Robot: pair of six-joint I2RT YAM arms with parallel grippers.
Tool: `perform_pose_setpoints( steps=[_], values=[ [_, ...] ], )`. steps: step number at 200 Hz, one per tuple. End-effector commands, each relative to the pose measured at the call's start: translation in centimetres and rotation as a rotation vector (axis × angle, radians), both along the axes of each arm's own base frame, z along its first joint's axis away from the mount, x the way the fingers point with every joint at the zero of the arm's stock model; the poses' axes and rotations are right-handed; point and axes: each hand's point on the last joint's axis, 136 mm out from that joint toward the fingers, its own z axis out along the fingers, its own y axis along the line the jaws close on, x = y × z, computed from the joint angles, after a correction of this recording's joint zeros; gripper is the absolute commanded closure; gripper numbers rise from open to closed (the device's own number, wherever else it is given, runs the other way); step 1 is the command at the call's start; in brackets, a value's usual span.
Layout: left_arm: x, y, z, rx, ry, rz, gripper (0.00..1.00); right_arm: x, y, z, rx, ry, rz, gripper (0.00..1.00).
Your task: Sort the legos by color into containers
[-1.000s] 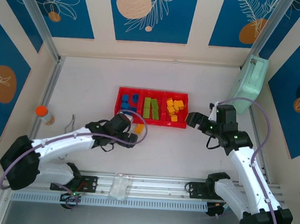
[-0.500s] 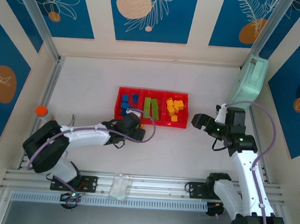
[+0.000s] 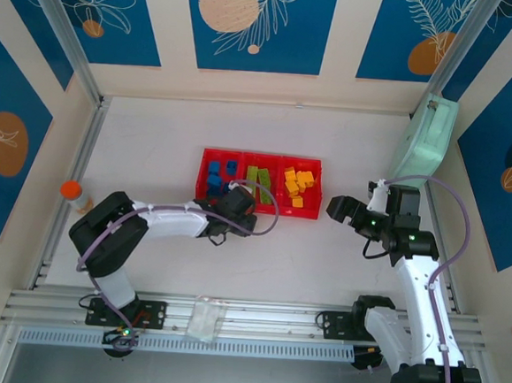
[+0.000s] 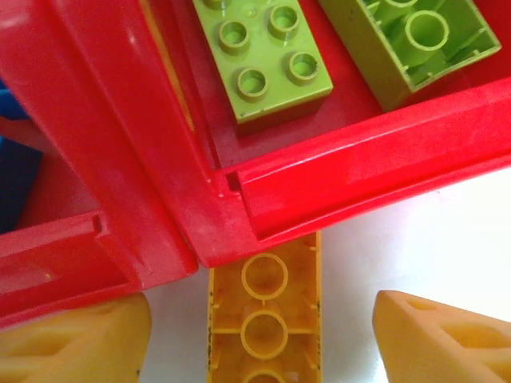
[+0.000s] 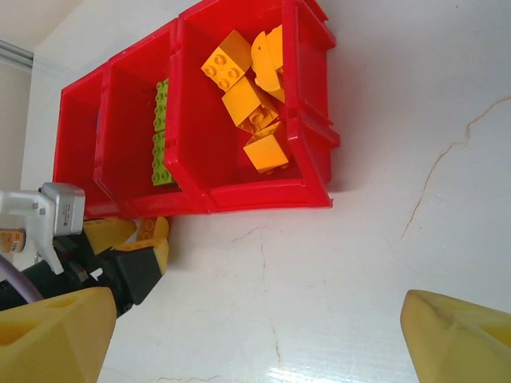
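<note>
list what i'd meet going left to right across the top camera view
small orange-capped bottle → blue plastic bricks → lime green plastic bricks → yellow-orange plastic bricks → right gripper → mint-green plastic case

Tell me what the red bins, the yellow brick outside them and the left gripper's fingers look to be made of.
Red bins: moulded plastic, semi-gloss, with soft highlights along the rounded rims. Yellow brick: hard plastic, lying underside up, hollow with moulded tubes and a smooth sheen. Fingers of the left gripper: yellow-orange and matte with faint lines, so probably printed plastic, though rubber cannot be excluded.
</note>
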Motion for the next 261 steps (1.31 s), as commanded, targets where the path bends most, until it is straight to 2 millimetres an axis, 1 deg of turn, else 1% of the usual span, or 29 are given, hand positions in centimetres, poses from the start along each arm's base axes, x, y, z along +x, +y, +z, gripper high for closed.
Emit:
perform_pose_setpoints(
  steps=[1,26,43,68,79,93,111,122,136,148,157,176,200,222,242,261],
  values=[
    [0.4,-0.2,0.3,0.003,-0.008,0.021,0.32,-0.4,0.5,-0.2,0.018,0.004,0.031,0.08],
    [0.2,-0.3,-0.1,0.010,0.012,0.017,0.42,-0.4,0.4,-0.3,0.016,0.006,0.029,0.09],
    [0.0,-0.4,-0.6,0.011,0.029,0.009,0.44,-0.5,0.4,-0.4,0.014,0.011,0.027,0.09],
    [-0.4,-0.4,-1.7,0.015,0.073,0.018,0.50,-0.5,0.4,-0.6,0.007,0.016,0.026,0.10],
    [-0.6,-0.4,-2.2,0.010,0.089,0.028,0.52,-0.6,0.4,-0.6,0.005,0.016,0.026,0.10],
    [-0.9,-0.2,-2.7,0.012,0.106,0.044,0.52,-0.6,0.3,-0.7,0.001,0.018,0.023,0.10],
    [-1.5,0.9,-3.2,0.039,0.129,0.087,0.54,-0.7,0.2,-0.8,-0.009,0.025,0.016,0.10],
    [-1.8,1.4,-3.5,0.048,0.140,0.100,0.61,-0.7,0.2,-0.9,-0.017,0.026,0.015,0.11],
    [-2.2,1.9,-3.6,0.045,0.147,0.118,0.67,-0.8,0.2,-0.8,-0.025,0.020,0.014,0.11],
    [-2.5,2.1,-3.4,0.037,0.149,0.128,0.76,-0.9,0.3,-0.8,-0.031,0.020,0.015,0.11],
    [-2.7,2.3,-3.3,0.035,0.154,0.131,0.79,-0.9,0.3,-0.8,-0.034,0.019,0.015,0.11],
    [-3.4,2.7,-2.6,0.034,0.155,0.130,0.80,-1.0,0.2,-0.8,-0.039,0.016,0.014,0.11],
    [-4.8,3.5,-1.6,0.053,0.171,0.128,0.83,-1.0,0.2,-0.8,-0.042,0.013,0.012,0.11],
    [-6.2,3.9,-0.6,0.056,0.186,0.115,0.84,-1.0,0.3,-0.8,-0.041,0.012,0.012,0.11],
    [-7.3,3.7,0.6,0.040,0.193,0.098,0.84,-1.0,0.4,-0.8,-0.043,0.011,0.017,0.11],
    [-7.9,2.6,2.3,-0.025,0.188,0.079,0.84,-1.0,0.3,-0.7,-0.046,0.008,0.012,0.11]
  ],
)
